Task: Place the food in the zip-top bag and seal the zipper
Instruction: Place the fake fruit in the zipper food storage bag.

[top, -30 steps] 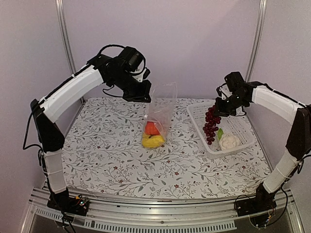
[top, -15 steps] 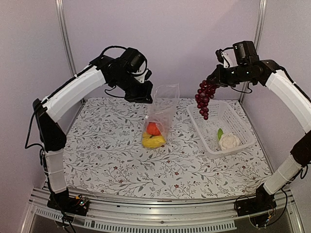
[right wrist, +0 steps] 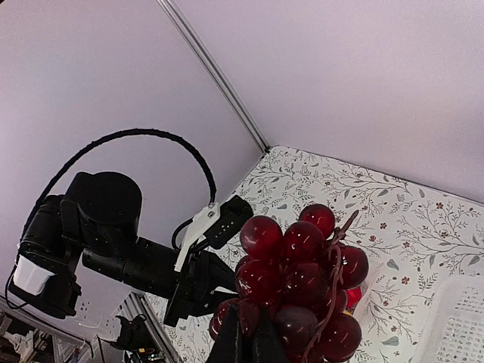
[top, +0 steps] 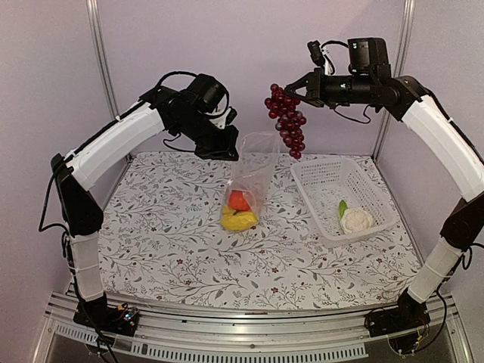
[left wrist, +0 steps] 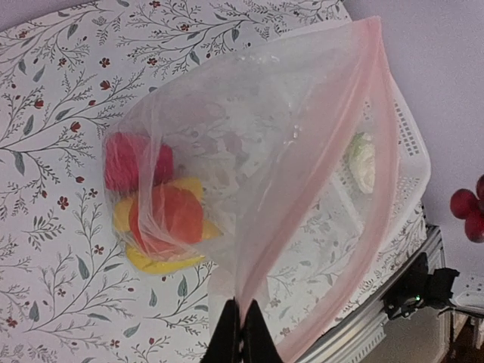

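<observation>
Top external has the right arm raised high, forearm level and reaching left, with the right gripper (top: 290,85) pinched on the stem end of the grape bunch (top: 286,121). The bunch dangles with its long axis vertical, tip down, in the air above and just right of the zip-top bag (top: 252,170) mouth. The left arm arches over, left gripper (top: 229,151) pointing down, fingers clamped on the bag's top edge; the bag stands upright on the table (top: 166,227), mouth up.
</observation>
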Tool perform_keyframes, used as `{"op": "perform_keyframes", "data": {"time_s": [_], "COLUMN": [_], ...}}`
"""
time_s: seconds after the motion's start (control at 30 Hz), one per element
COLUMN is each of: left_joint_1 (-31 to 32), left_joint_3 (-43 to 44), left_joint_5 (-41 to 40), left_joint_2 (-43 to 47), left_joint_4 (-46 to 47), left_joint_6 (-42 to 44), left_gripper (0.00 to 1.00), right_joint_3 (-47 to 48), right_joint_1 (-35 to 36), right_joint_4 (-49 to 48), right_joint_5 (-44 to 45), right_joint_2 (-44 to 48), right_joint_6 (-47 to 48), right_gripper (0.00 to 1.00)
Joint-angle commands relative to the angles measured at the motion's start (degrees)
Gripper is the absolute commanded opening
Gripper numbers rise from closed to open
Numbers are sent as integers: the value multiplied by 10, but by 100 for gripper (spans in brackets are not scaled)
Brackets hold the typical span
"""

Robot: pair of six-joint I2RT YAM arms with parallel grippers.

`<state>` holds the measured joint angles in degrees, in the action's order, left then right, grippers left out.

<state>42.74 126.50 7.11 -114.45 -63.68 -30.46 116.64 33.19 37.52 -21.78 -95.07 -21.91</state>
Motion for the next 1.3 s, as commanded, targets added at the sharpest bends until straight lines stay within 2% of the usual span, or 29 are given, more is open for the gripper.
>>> {"op": "perform_keyframes", "data": {"time_s": [0.0, 0.77, 1.27], "left_joint_1": [-1, -1, -4], "left_joint_3": [13, 11, 12], "left_joint_5": [3, 5, -3], "left_joint_2": [-2, 2, 18], "left_joint_4": [8, 8, 16], "left_joint_6": [-3, -12, -21], "left_gripper": [0, 0, 0], "right_joint_3": [18, 41, -97], "right_joint_1": [17, 21, 26], "right_joint_4": [-37, -104, -113], "right_joint_5": [-26, -69, -77], "right_joint_2": [-30, -81, -57], "right_joint_6": [-19, -59, -26], "right_gripper": [0, 0, 2]}}
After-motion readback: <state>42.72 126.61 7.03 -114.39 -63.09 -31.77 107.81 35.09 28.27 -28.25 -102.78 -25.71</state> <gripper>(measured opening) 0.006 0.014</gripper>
